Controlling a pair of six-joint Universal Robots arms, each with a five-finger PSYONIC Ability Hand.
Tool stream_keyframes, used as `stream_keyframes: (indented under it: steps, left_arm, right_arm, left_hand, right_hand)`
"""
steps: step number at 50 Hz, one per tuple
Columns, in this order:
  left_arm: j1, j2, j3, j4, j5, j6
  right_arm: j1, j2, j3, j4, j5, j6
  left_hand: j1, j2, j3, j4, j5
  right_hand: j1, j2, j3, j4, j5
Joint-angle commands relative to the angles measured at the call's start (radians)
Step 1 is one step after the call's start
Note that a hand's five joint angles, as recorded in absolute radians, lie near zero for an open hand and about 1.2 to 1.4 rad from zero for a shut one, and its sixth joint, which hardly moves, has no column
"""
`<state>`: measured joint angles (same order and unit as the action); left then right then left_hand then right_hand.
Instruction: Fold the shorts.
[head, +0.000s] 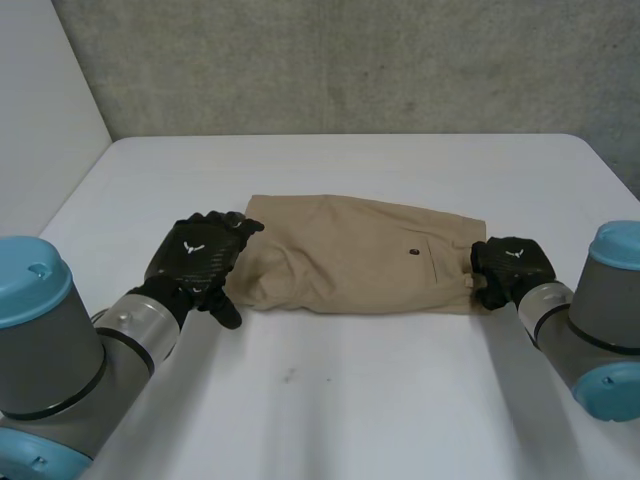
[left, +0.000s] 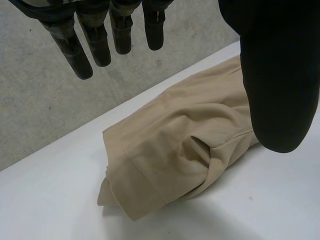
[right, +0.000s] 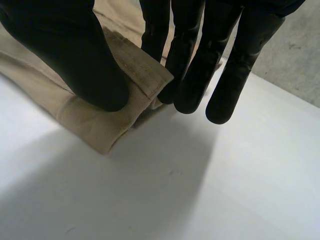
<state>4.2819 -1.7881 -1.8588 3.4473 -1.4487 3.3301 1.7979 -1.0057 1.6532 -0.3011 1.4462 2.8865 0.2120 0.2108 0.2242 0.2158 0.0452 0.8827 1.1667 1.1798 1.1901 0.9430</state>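
Tan shorts (head: 350, 255) lie folded flat in the middle of the white table (head: 340, 400), a small button pocket facing up. My left hand (head: 200, 255) hovers over their left end with straight, spread fingers (left: 85, 50) and thumb (left: 275, 75), holding nothing; below it the cloth (left: 190, 150) is bunched into a crease. My right hand (head: 512, 265) is at the right end of the shorts. There its thumb (right: 65, 50) presses on the top layer's corner (right: 142, 75), and its fingers (right: 200, 75) close against that corner's edge, pinching it.
A grey concrete wall (head: 380, 60) stands behind the table's far edge, and a white panel (head: 40, 110) rises at the left. Bare table runs in front of the shorts, with a small dark speck (head: 288, 377) on it.
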Motion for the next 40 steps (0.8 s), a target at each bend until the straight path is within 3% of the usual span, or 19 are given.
stream_keyframes:
  steps: [1,9,15,22,26,31,39,40]
  left_arm:
    - [-0.001,0.015,-0.011,-0.002,-0.002,0.0]
    - [0.007,0.03,-0.017,-0.002,-0.002,0.0]
    - [0.009,0.03,-0.019,-0.003,-0.002,0.0]
    - [0.007,0.032,-0.019,-0.004,-0.002,0.002]
    - [0.007,0.032,-0.019,-0.004,-0.004,0.002]
    - [0.009,0.035,-0.019,-0.004,-0.002,0.002]
    - [0.007,0.035,-0.01,-0.003,-0.002,0.005]
    - [0.006,0.035,-0.005,-0.007,-0.002,0.005]
  right_arm:
    - [-0.115,-0.117,0.016,0.057,-0.004,-0.004]
    - [-0.288,-0.151,-0.029,0.195,-0.014,-0.167]
    - [-0.276,-0.159,-0.087,0.211,-0.006,-0.27]
    - [-0.047,-0.171,-0.231,0.215,-0.02,-0.227]
    - [0.128,-0.136,-0.292,0.203,-0.069,-0.231]
    - [0.329,-0.027,-0.355,0.203,-0.19,-0.236]
    - [0.428,0.113,-0.362,0.217,-0.277,-0.277]
    - [0.429,0.108,-0.362,0.215,-0.274,-0.285]
  left_hand:
    - [-0.022,-0.021,-0.034,-0.026,-0.03]
    - [-0.025,-0.024,-0.037,-0.029,-0.033]
    - [-0.028,-0.027,-0.04,-0.032,-0.036]
    - [-0.028,-0.027,-0.04,-0.032,-0.036]
    - [-0.028,-0.027,-0.04,-0.032,-0.036]
    - [-0.028,-0.027,-0.04,-0.032,-0.036]
    - [-0.034,-0.032,-0.046,-0.038,-0.041]
    - [-0.034,-0.032,-0.046,-0.038,-0.041]
  right_hand:
    - [0.514,0.23,0.217,0.206,0.279]
    - [0.514,0.23,0.217,0.206,0.279]
    - [0.514,0.23,0.217,0.206,0.279]
    - [0.514,0.23,0.217,0.206,0.279]
    - [0.514,0.23,0.217,0.206,0.279]
    - [0.514,0.23,0.217,0.206,0.279]
    - [0.491,0.207,0.194,0.184,0.256]
    - [0.291,0.007,-0.006,-0.017,0.056]
